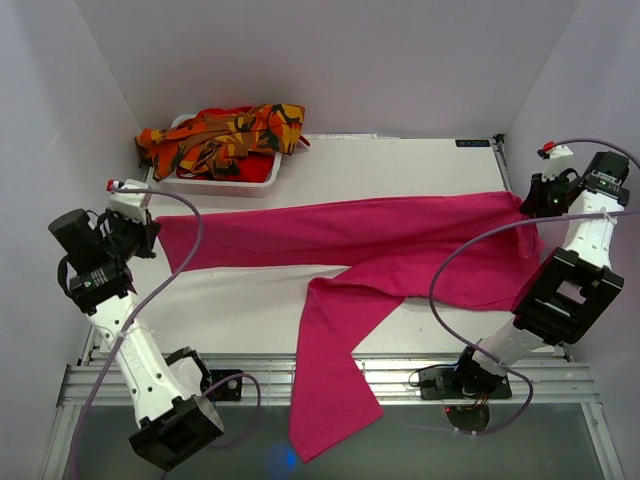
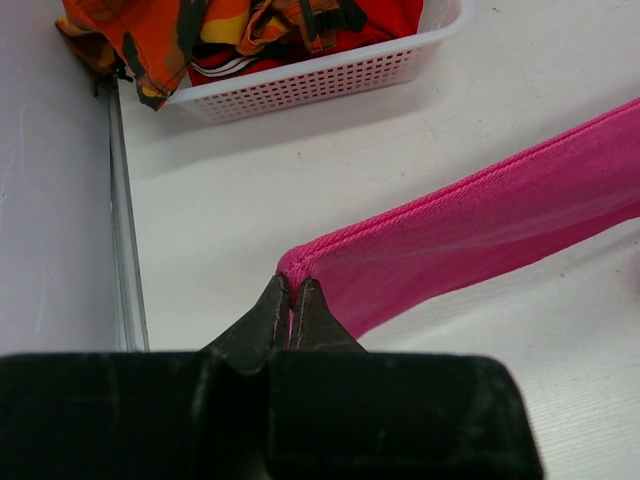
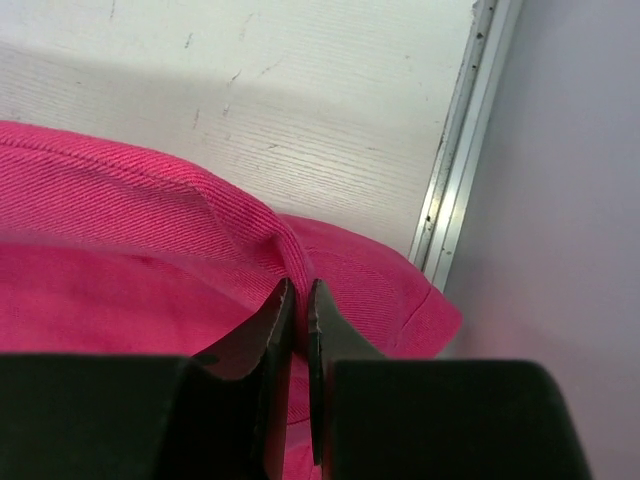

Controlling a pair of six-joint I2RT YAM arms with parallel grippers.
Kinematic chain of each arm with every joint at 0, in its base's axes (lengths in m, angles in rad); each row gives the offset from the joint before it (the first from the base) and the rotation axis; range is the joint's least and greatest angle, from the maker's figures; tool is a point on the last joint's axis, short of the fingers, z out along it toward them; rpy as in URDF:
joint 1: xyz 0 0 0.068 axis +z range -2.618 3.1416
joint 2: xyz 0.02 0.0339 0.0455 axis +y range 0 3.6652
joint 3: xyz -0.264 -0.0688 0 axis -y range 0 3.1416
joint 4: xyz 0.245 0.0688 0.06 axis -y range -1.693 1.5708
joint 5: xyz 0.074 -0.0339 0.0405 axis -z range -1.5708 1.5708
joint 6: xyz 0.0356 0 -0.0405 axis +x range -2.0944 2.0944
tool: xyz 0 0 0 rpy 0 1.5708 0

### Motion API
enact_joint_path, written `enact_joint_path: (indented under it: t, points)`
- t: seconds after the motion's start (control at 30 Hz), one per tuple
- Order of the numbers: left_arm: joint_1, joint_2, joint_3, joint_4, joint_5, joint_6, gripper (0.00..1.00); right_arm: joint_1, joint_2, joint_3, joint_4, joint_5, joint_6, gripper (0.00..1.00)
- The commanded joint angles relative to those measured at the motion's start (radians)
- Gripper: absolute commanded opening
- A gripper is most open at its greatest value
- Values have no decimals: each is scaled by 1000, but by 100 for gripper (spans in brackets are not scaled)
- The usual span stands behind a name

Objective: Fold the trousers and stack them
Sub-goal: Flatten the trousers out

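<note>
— White walls close in around our pale table [image 1: 400, 165]. Where do we see the pink trousers [image 1: 400, 235]?
— Spread across the middle of the top view, one leg running left, the other hanging over the near edge at the bottom.
— And our grippers?
— Our left gripper [image 2: 293, 288] is pinching the leg's hem at the left. Our right gripper [image 3: 301, 290] is pinching the wide end at the right.
— The orange patterned trousers [image 1: 225, 135]?
— Heaped in the white basket [image 1: 240, 187], upper left.
</note>
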Motion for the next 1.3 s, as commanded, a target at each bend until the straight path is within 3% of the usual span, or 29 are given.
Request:
enact_joint_path:
  t: [0.0,0.3,0.57,0.6,0.67,0.7,0.77,0.8,0.87,0.97,1.07,1.27]
  points:
    - [15,40,16,42,-15,-33,0,11,34,28,34,-43,11,8]
    - [12,394,30,272,-111,-85,0,161,263,188,132,102,163,8]
    - [-109,845,241,416,-225,-174,0,276,548,482,126,280,273,8]
    - [-123,878,264,421,-245,-177,9,281,573,515,117,296,284,11]
    - [-143,942,335,382,-266,-191,30,289,643,591,51,320,301,30]
    - [-143,973,390,371,-268,-220,59,289,660,657,27,323,313,67]
    - [-143,973,423,343,-277,-231,93,287,654,668,-3,351,309,97]
    - [-143,961,417,340,-277,-232,96,284,634,626,-1,353,282,100]
    - [-143,875,374,340,-269,-225,97,273,559,567,11,353,251,93]
    - [-145,729,241,317,-218,-186,95,257,455,463,8,331,180,94]
    - [-177,624,105,260,-194,-102,82,253,374,365,-23,307,85,97]
    - [-229,615,-59,237,-194,-88,55,253,338,259,-106,296,5,68]
